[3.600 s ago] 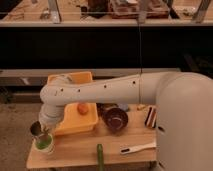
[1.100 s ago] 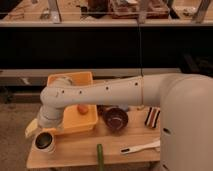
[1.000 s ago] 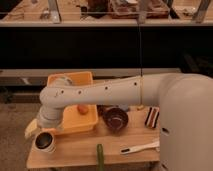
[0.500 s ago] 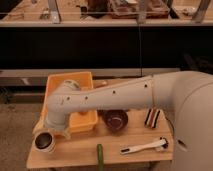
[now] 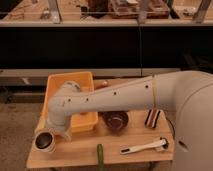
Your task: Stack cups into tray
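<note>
Wooden bench (image 5: 80, 148), pale top.
- Left rear: yellow tray (image 5: 62, 82), large, partly behind the arm.
- Centre: dark purple bowl (image 5: 115, 121), just beside the tray's right front corner.
- Right of the bowl: small striped object (image 5: 152, 118), dark and white.
- Front right: white utensil (image 5: 145, 146), long-handled, lying flat.
- Front edge, centre: green stick (image 5: 100, 154).
- Front left corner: cups (image 5: 44, 142), pale outside, dark inside. End effector (image 5: 50, 134) is just behind and to the right of them. They are resting, not lifted.

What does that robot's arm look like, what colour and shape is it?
The arm is a thick, smooth, cream-white tube with rounded joints, a row of small dark dots along its side and a thin seam near the wide shoulder. A thin dark cable shows at the base. The gripper, largely hidden at the arm's end, is by the cup at a front corner of the table.
</note>
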Available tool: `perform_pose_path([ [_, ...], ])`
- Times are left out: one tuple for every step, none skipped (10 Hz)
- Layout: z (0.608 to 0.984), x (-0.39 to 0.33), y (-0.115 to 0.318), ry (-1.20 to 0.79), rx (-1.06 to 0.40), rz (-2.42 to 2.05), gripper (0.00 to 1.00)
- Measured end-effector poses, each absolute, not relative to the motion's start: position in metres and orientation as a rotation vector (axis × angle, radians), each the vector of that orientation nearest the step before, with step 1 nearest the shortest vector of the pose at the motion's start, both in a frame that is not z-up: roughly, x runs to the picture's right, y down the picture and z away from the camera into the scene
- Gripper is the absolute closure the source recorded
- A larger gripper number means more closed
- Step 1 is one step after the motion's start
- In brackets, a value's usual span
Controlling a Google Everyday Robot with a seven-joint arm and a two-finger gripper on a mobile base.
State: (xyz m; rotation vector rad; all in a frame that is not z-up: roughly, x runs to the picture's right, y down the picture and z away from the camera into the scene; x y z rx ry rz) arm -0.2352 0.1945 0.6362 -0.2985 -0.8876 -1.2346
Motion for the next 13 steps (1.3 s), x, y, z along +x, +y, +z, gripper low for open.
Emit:
perform_pose_path([
  [0.641, -0.234, 0.201, -0.891, -0.293, -1.230, 0.20],
  [0.645, -0.233, 0.208, -0.893, -0.289, -1.224, 0.20],
  [0.647, -0.232, 0.212, -0.895, -0.287, -1.220, 0.20],
  [0.650, -0.232, 0.216, -0.895, -0.287, -1.219, 0.20],
  [0.656, -0.232, 0.224, -0.898, -0.287, -1.217, 0.20],
  [0.661, -0.232, 0.230, -0.897, -0.286, -1.214, 0.20],
  [0.665, -0.230, 0.236, -0.892, -0.284, -1.204, 0.20],
  [0.669, -0.228, 0.239, -0.886, -0.285, -1.190, 0.20],
  [0.675, -0.226, 0.242, -0.876, -0.287, -1.171, 0.20],
  [0.678, -0.225, 0.244, -0.871, -0.290, -1.161, 0.20],
  [0.683, -0.225, 0.245, -0.863, -0.292, -1.148, 0.20],
  [0.687, -0.226, 0.246, -0.854, -0.290, -1.138, 0.20],
  [0.691, -0.228, 0.247, -0.848, -0.289, -1.130, 0.20],
])
